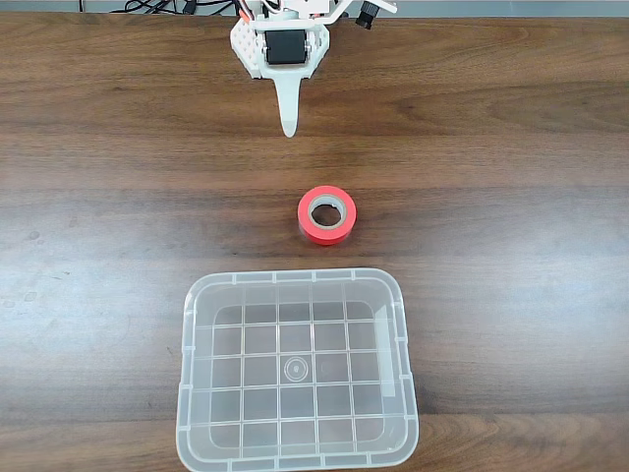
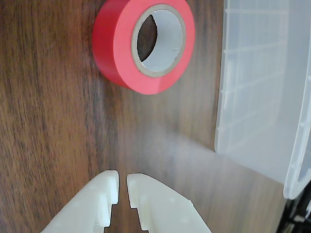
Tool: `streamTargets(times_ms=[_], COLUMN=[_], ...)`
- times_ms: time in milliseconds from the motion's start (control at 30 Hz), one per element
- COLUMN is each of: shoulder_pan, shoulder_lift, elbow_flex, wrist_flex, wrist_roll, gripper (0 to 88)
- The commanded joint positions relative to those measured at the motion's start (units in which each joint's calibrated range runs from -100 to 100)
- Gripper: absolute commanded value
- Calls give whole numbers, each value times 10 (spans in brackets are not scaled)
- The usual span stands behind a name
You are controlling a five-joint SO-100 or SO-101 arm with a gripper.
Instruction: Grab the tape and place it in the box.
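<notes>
From my fixed view I count one roll of tape [image 1: 327, 213], one box [image 1: 297, 370] and one arm, all on a brown wooden table [image 1: 98, 197]. The tape lies flat on the wood, its hole facing up, between the claw [image 1: 288, 126] at the top of the picture and the box at the bottom, near the box's far rim but not touching it. The box sits upright with nothing inside it. In the wrist view the claw [image 2: 122, 184] has its two white fingers [image 2: 97, 204] nearly together, a narrow gap between the tips, holding nothing; the tape [image 2: 119, 48] lies ahead of them, with the box [image 2: 252, 97] at the right.
</notes>
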Motion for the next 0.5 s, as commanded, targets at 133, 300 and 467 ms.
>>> streamTargets(times_ms=[133,300,467], shoulder_pan=[-3,-3,-3], shoulder_lift=[37,168,341], elbow_flex=[-94,-185,-342], wrist_flex=[17,15,15], wrist_roll=[13,16,16], gripper=[13,13,13])
